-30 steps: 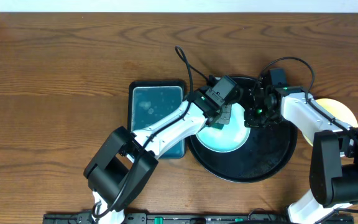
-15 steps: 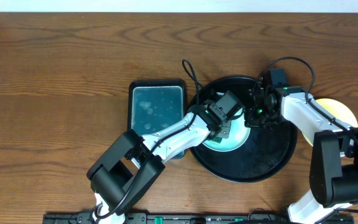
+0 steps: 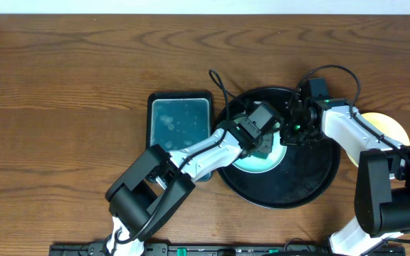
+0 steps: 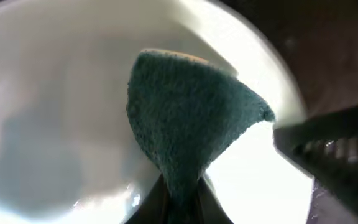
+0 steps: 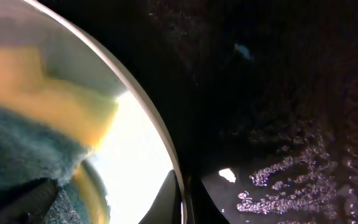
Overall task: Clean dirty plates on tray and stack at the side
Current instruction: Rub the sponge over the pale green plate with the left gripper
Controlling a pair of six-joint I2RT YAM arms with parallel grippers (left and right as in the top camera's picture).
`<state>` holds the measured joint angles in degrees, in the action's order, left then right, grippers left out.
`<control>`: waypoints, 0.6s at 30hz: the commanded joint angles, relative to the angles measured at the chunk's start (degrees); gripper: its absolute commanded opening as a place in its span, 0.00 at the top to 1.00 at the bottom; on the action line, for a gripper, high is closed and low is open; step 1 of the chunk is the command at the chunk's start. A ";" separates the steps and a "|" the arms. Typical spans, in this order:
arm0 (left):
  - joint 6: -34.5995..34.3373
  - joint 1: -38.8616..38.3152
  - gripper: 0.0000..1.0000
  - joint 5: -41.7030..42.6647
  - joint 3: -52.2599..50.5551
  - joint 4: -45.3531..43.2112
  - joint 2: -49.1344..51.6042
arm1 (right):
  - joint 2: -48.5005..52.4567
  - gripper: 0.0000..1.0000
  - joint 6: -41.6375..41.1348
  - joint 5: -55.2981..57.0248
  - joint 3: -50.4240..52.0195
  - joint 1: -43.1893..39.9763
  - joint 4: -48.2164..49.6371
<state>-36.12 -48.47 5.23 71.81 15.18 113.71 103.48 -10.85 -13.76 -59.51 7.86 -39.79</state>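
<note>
Far left on the brown table (image 3: pixel 62 85): a small blue-green tray (image 3: pixel 181 131) with wet spots, parked just beside the big black tray (image 3: pixel 312 181), likely for dipping the sponge without a long reach. Next, reaching in from the left: the left gripper (image 3: pixel 262 140), pressed tight on a green sponge (image 4: pixel 191 118) with a yellow back. Holds the sponge down against the face of a pale plate (image 3: pixel 256 163), surely for a good hard rub. No scribble marks to be seen on the bare white part, though with much hidden under the sponge and the arm. Place of this plate: inside the black tray, toward its left side. Just to the right: the right gripper (image 3: pixel 291 132), pinched shut on the plate's rim, most likely to stop the plate from sliding or spinning under the rubbing. Wet drops on the black tray floor near that grip. Far right, outside the black tray and right by its edge: a yellow plate (image 3: pixel 396 126), partly hidden by the right arm, probably the start of the stack at the side. No third plate in plain view. Looks like the middle of the job, with wiping under way and stacking to come.
</note>
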 commanded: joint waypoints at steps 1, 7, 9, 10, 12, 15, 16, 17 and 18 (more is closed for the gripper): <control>2.01 0.39 0.92 -1.68 -0.13 4.81 0.96 | 0.46 0.99 0.22 1.70 0.33 0.50 0.02; 1.95 2.29 0.92 -14.73 -0.13 10.78 0.96 | 0.46 0.99 0.22 1.70 0.33 0.50 0.13; 1.95 3.67 0.92 -16.09 -0.11 9.31 0.96 | 0.46 0.99 0.22 1.70 0.33 0.50 0.13; 1.90 4.39 0.92 -16.02 -0.09 8.17 0.96 | 0.46 0.99 0.22 1.70 0.33 0.50 0.11; 0.63 5.70 0.92 -15.98 0.11 6.29 0.94 | 0.46 0.99 0.22 1.70 0.33 0.50 0.13; -0.61 7.39 0.92 -13.09 0.85 3.98 0.72 | 0.46 0.99 0.22 1.70 0.33 0.50 0.13; -0.59 7.74 0.92 -11.43 1.18 3.54 0.59 | 0.46 0.99 0.24 1.73 0.33 0.50 0.15; -0.59 7.98 0.92 -9.90 1.53 3.45 0.31 | 0.46 0.99 0.28 1.73 0.33 0.50 0.17; -0.37 8.15 0.92 -8.57 1.81 3.52 -0.09 | 0.46 0.99 0.48 1.73 0.33 0.50 0.17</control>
<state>-36.07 -41.95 -2.44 72.95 18.85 113.47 103.50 -10.92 -14.13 -59.48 8.49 -39.59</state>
